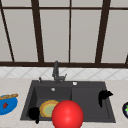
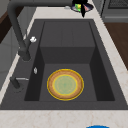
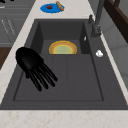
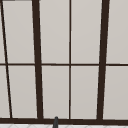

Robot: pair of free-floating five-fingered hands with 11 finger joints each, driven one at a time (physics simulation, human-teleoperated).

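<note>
I see even, bright light without glare; the dark grey sink basin (image 1: 82,100) has only soft shadows

We see a yellow-rimmed, pale green plate (image 1: 48,108) in the charcoal sink (image 1: 85,105), a glossy red ball (image 1: 67,115) floating close to the front camera, a blue plate (image 1: 7,105) left of the sink, and black hands (image 1: 104,95).

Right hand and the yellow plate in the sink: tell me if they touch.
Apart. In the right side view the right hand hangs over the sink's drainboard, fingers straight, with bare dark surface between it and the yellow plate in the basin.
</note>
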